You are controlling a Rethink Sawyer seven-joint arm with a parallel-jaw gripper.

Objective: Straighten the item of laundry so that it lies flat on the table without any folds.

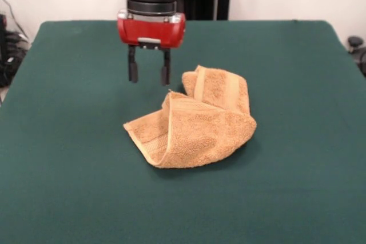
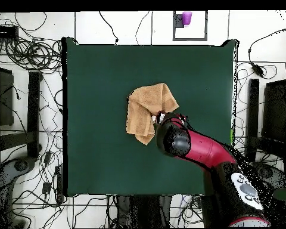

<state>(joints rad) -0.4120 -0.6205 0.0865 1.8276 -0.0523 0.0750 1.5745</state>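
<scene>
A black cylindrical wrist ends in a glossy red housing with a silver plate. The hand [image 1: 148, 72] has two slim black fingers [image 1: 132, 70]. From overhead, the arm [image 2: 208, 149] is magenta-red and black.

light: bright, even | shadows: soft — under towel [image 1: 194, 121] | focus: slightly soft

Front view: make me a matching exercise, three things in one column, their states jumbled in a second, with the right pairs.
Things:
1. towel
2. gripper
3. table

States:
A. dark green, spreading far beyond the cloth
B. open, empty, hanging above the table beside the cloth's far edge
C. orange-tan, crumpled, folded over itself

Pairs: 1-C, 2-B, 3-A
</scene>
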